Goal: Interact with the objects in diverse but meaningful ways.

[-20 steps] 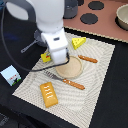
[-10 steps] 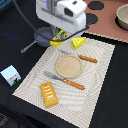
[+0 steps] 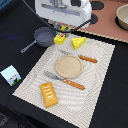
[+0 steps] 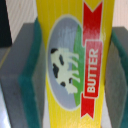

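My gripper (image 3: 60, 34) is shut on the yellow red-labelled box (image 3: 60, 38) and holds it by the far edge of the placemat, beside the grey long-handled saucepan (image 3: 43, 36). In the wrist view the box (image 4: 70, 60) reads "BUTTER" and fills the gap between the green pads (image 4: 31, 80) of the gripper (image 4: 75, 65). The yellow holed cheese wedge (image 3: 78, 42) lies just to the box's right in the exterior view. The orange-brown scored bread block (image 3: 48, 94) lies at the mat's near edge. The small white carton (image 3: 11, 75) stands off the mat at the exterior view's left.
A round tan plate (image 3: 68, 66) sits mid-mat, with an orange-handled fork (image 3: 64, 80) on its near side and a knife (image 3: 81, 58) on its far side. The striped placemat (image 3: 97, 80) lies on a black table. A bowl (image 3: 122, 16) stands on a pinkish surface at the far right.
The arm has moved toward the far side with the yellow box in its grip. The saucepan and the cheese wedge now show clear of the arm.
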